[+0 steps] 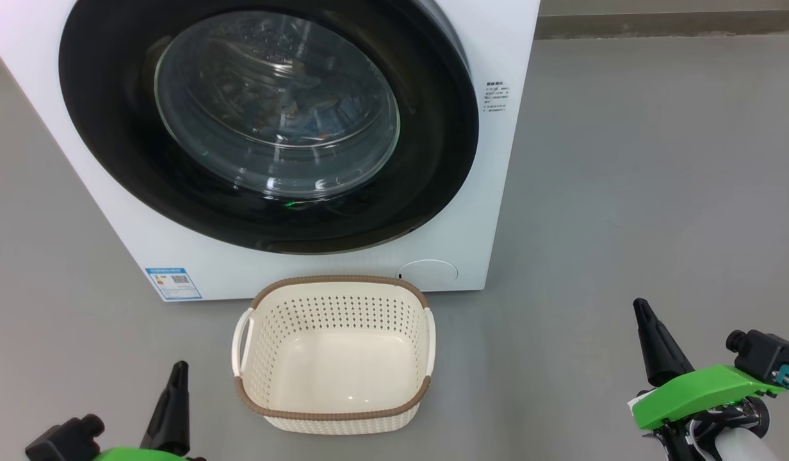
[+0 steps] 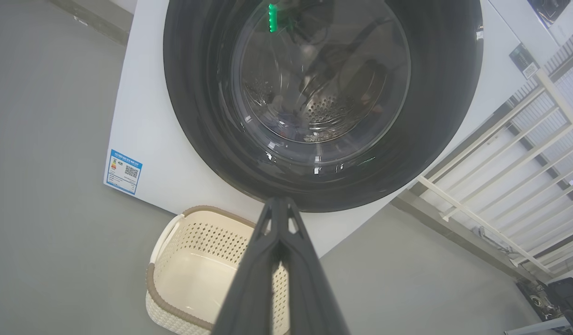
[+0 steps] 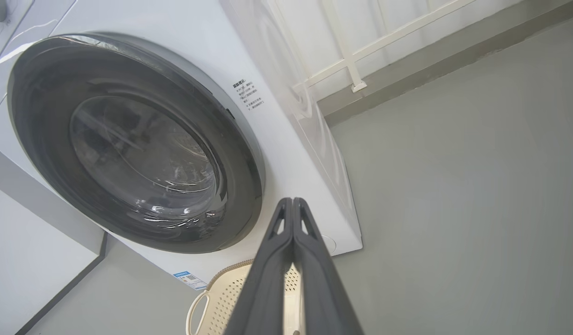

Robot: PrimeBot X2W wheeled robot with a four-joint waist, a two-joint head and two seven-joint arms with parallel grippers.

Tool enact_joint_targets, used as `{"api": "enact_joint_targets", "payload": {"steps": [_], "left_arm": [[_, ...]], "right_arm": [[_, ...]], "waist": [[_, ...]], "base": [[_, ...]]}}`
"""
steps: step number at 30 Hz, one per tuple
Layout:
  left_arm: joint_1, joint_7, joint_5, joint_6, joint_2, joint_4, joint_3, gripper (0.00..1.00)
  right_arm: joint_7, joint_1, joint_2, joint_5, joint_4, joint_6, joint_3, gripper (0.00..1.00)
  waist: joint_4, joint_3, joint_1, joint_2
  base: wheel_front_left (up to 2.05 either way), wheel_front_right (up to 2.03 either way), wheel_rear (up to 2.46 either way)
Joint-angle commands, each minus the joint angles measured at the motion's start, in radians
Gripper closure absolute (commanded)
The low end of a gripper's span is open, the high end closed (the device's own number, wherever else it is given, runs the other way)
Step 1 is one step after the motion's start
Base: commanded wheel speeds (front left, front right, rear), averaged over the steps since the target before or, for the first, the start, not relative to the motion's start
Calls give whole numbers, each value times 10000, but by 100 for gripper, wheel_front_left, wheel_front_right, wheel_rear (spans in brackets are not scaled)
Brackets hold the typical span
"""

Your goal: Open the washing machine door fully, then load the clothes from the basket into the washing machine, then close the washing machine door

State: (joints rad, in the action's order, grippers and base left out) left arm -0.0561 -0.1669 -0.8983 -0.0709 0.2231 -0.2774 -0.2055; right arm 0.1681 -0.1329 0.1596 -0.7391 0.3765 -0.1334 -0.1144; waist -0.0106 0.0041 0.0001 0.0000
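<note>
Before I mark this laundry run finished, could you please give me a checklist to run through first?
1. Large round glossy black washing machine door closed on the big white front-loading washing machine: ok.
2. Cream-white perforated plastic basket with brown rim emptied: ok.
3. Clothes inside the drum: cannot tell, the glass window shows only dim shapes.
4. Left gripper shut, holding nothing: ok.
5. Right gripper shut, holding nothing: ok.
6. Both grippers clear of basket and door: ok.
</note>
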Motion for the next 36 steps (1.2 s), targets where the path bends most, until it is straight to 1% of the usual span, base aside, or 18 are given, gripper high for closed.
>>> {"api": "enact_joint_targets", "payload": {"steps": [1,36], "left_arm": [[-312,61,-174,-63,85,206,255,100],[-390,1094,-2783,-265,-596,249,1363,100]], "right_arm": [[-53,-223,78,-229,-302,6,126,100],[-1096,-45,-363,-3415,-684,14,942,100]], "waist": [[2,0,0,0],[41,-4,-1,0]], "base": [[0,0,0],[0,0,0]]}}
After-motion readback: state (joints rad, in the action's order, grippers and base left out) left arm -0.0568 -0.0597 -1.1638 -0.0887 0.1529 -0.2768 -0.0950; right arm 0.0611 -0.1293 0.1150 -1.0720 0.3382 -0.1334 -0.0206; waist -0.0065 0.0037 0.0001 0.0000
